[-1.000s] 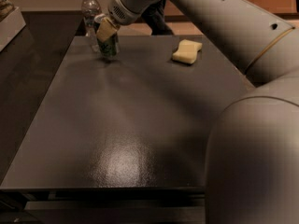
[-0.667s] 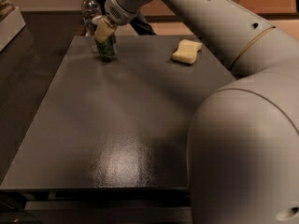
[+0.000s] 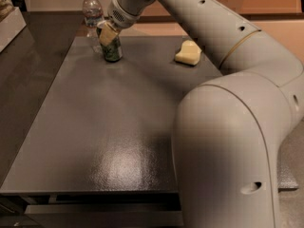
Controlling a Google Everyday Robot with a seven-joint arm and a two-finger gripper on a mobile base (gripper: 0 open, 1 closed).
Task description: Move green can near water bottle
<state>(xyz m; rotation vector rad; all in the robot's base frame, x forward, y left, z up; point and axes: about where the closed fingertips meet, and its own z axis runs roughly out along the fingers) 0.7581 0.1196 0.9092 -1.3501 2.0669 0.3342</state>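
Dark grey matte counter (image 3: 95, 127). A small dark green aluminium can (image 3: 113, 52) stands upright near the far left corner, just beside a clear plastic water bottle (image 3: 92, 11) with a white cap at the far edge. The end effector (image 3: 108, 32) sits over the can's top, its pale fingers opening. A pale yellow block (image 3: 188, 52) lies well apart to the right. The bulky white arm (image 3: 228, 127) hides part of the near edge.
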